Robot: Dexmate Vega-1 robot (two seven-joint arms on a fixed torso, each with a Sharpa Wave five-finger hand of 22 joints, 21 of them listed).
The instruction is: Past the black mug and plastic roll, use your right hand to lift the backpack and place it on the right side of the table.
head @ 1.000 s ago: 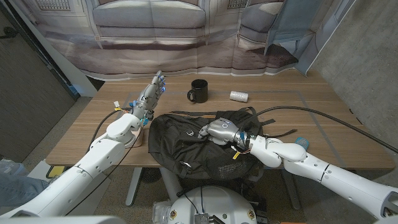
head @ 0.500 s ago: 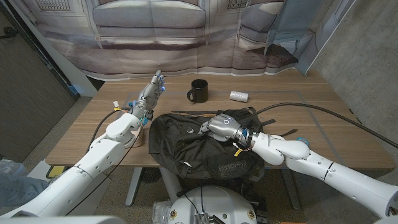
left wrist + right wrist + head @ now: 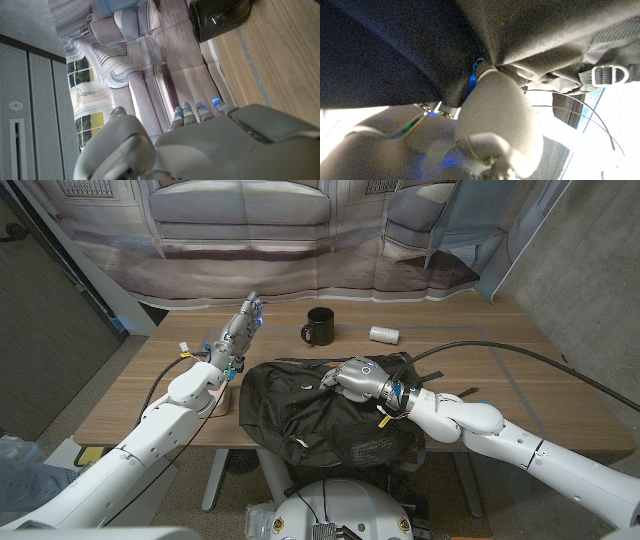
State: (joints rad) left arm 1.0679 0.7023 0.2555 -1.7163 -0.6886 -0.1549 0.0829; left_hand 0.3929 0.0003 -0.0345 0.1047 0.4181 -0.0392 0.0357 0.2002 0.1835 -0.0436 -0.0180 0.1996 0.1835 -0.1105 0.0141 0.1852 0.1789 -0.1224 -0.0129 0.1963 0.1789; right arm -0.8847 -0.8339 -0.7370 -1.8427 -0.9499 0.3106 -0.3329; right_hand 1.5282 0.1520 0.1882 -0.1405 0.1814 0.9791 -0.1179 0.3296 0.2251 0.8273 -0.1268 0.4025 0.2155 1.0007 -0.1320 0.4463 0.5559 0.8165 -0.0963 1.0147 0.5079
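Observation:
The black backpack (image 3: 310,415) lies at the table's near middle, partly over the front edge. My right hand (image 3: 358,380) grips its fabric near the top, and in the right wrist view the fingers (image 3: 495,95) are buried in bunched black cloth (image 3: 395,45) beside a strap buckle (image 3: 610,75). Beyond the backpack stand the black mug (image 3: 320,326) and the small plastic roll (image 3: 384,334). My left hand (image 3: 243,327) is raised left of the mug with its fingers stretched out and holds nothing. The mug (image 3: 220,15) also shows in the left wrist view past the left hand (image 3: 200,145).
A black cable (image 3: 500,350) arcs over the table's right side. A small blue object (image 3: 484,407) lies near the front right edge. Bare wood (image 3: 520,370) spreads to the right of the backpack. A printed curtain (image 3: 300,230) hangs behind the table.
My right hand has moved a little away from the front edge and up with the backpack's fabric, and the bag has bunched under it. The left hand has stayed in place.

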